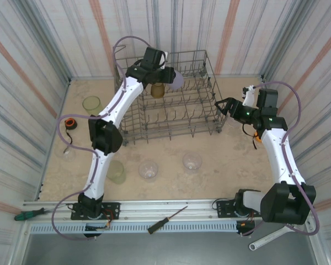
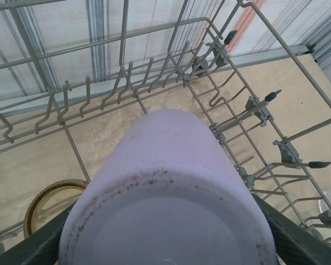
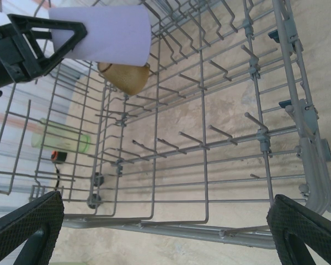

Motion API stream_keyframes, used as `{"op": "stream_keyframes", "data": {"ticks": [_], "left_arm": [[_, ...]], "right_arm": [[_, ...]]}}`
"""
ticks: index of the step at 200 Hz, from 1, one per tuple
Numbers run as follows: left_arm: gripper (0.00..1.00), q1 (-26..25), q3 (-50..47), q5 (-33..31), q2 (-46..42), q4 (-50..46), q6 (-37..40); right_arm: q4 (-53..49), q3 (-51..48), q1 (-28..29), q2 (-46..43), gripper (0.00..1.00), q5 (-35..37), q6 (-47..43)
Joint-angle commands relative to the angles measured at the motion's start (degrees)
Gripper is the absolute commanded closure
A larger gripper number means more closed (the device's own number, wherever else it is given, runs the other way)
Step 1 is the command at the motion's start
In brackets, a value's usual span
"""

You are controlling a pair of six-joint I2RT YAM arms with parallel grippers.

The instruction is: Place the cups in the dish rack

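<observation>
Striped fabric walls (image 1: 33, 66) enclose a beige speckled table (image 1: 231, 165), with a grey wire dish rack (image 1: 212, 83) at its back centre. The left arm reaches over the rack's back middle. Its left hand (image 1: 166, 76) pinches a lilac cup (image 1: 177, 81) by the sides, dark fingers (image 2: 33, 243) pressed against it. The cup lies roughly sideways above the tines (image 3: 226, 132), probably so it can be tipped mouth-down onto them.

The rack holds 1 amber cup (image 1: 157, 90), tilted among the tines just below and beside the lilac one. The other rows carry nothing.

The right hand (image 1: 223, 110) hovers at the rack's right side, jaws spread wide and holding nothing, likely kept clear of the left arm's work.

6 cups stand on the table: a yellow-green cup (image 1: 91, 104) left of the rack, a second yellow-green cup (image 1: 117, 172) beside the left arm, 3 clear cups (image 1: 148, 169) nearer the front, and another clear cup by the right hand. An orange-and-black ring (image 1: 70, 123) lies near the left wall. Loading looks barely begun
</observation>
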Motion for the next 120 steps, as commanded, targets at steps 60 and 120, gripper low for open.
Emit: {"op": "stream_keyframes", "data": {"ticks": [60, 120], "left_arm": [[0.82, -0.2, 3.4, -6.0, 2.8, -2.9, 3.9], [0.80, -0.8, 3.6, -5.8, 4.1, -2.0, 4.2]], "right_arm": [[-1.1, -0.6, -0.5, -0.3, 0.01, 0.7, -1.4], [-0.9, -0.8, -0.5, -0.1, 0.01, 0.8, -1.3]]}}
